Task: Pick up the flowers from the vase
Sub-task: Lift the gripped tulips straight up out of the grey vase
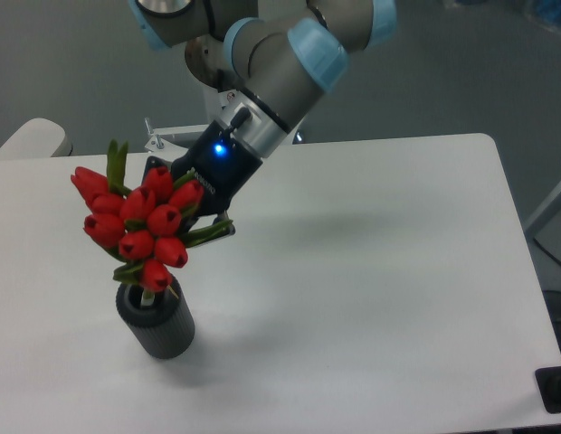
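Observation:
The flowers [136,224], a bunch of red tulip buds with green leaves, hang tilted above the vase [156,325], a short dark grey ribbed cylinder on the white table [371,298]. Only the pale stem ends still reach into the vase's mouth. My gripper [194,212] comes in from the upper right and is shut on the bunch's right side, its fingers mostly hidden behind buds and leaves.
The arm's base and a metal bracket [158,140] stand at the table's far edge. A pale rounded object [27,140] sits past the far left corner. A dark object [556,389] shows at the lower right edge.

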